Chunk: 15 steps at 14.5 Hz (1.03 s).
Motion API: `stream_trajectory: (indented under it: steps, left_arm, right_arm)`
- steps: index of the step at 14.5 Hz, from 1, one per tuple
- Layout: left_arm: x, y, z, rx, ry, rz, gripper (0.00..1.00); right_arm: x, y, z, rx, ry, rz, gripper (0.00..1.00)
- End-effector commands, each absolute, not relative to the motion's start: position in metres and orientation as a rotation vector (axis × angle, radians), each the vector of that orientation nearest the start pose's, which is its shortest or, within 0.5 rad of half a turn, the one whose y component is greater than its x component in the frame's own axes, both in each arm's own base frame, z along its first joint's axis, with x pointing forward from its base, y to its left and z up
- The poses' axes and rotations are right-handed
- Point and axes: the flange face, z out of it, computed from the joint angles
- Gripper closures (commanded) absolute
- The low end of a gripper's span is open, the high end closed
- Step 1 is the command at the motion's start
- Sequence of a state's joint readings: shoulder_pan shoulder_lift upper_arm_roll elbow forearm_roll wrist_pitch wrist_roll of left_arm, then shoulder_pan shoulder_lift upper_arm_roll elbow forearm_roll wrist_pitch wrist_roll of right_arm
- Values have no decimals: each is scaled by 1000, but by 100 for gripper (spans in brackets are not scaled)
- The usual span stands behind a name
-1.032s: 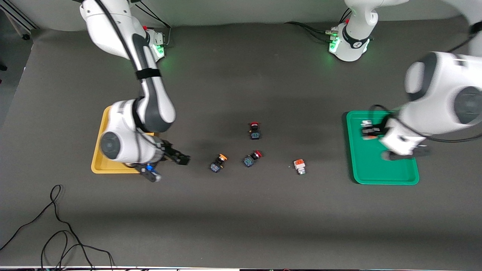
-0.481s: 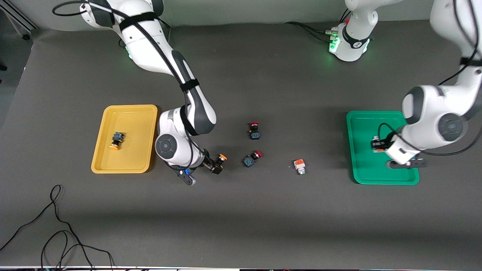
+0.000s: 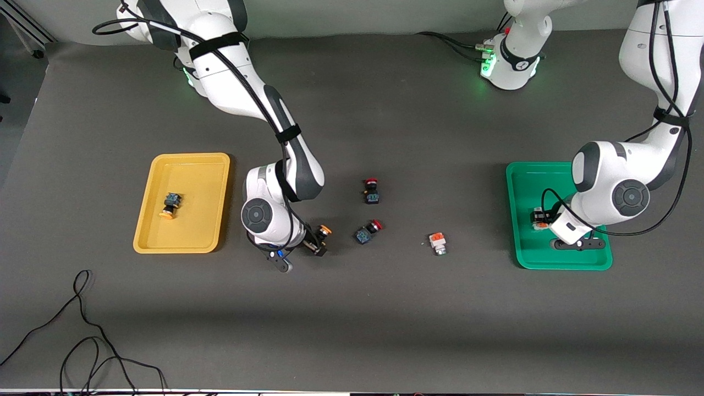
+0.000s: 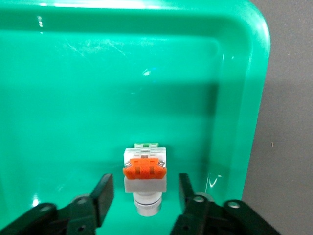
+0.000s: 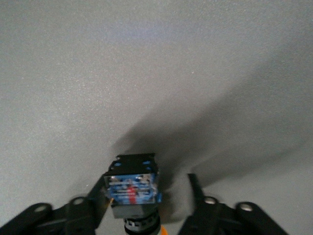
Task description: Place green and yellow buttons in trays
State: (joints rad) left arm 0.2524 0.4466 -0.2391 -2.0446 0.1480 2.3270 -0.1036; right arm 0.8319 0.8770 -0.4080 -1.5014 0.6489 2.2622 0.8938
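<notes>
Since a second ago the right arm swung off the yellow tray (image 3: 187, 159) to the yellow-capped button (image 3: 320, 237) mid-desk, uncovering a second yellow-capped button (image 3: 170, 204) in that tray; the left arm dropped lower over the green tray (image 3: 522, 258).

Front view: dark grey desk (image 3: 352, 319), pale wall strip along the top, loose black cable (image 3: 82, 341) at the near edge. Right gripper (image 3: 314, 242) is down at its button, body mostly hidden by the wrist. Left gripper (image 3: 542, 220) is low over the green tray with a white-grey button (image 3: 538, 218) at its tips. Another white-grey button (image 3: 438, 243) sits on the desk between the trays, two red-capped buttons (image 3: 372, 191) near it.

Left wrist view: fingers (image 4: 103, 193) released, spread either side of the white-grey button (image 4: 145, 177), not touching; it lies on the green tray floor (image 4: 98, 98) near a rim.

Right wrist view: fingers (image 5: 195, 188) apart around the button (image 5: 131, 188); one is against its body, the other shows a gap. Cap cut off at the frame edge.
</notes>
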Motion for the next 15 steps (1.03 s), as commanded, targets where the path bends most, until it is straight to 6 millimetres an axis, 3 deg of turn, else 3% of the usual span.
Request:
stream_trajectory:
  steps: [1, 3, 5, 7, 9, 10, 12, 15]
  left_arm:
    - [587, 16, 254, -3104, -20, 207, 0]
    - [602, 20, 300, -3081, -36, 242, 0]
    - [619, 18, 345, -3075, -48, 264, 0]
    - [630, 3, 362, -3089, -52, 216, 0]
    - [633, -24, 371, -3103, -65, 193, 0]
    - [635, -48, 373, -3102, -64, 172, 0]
    - [641, -107, 381, -3109, -69, 125, 0]
    - [639, -208, 357, -3099, -299, 119, 0]
  right_arm:
    - [630, 341, 199, -2738, 1143, 200, 100]
    - [638, 314, 252, -2742, 1074, 325, 100]
    - [643, 273, 308, -2743, 1019, 374, 100]
    - [639, 225, 355, -2807, 923, 434, 100]
    - [622, 156, 391, -2854, 748, 485, 100]
    - [610, 116, 399, -2855, 683, 494, 100]
    - [589, 52, 395, -2934, 528, 509, 100]
    - [570, -8, 354, -2959, 441, 500, 100]
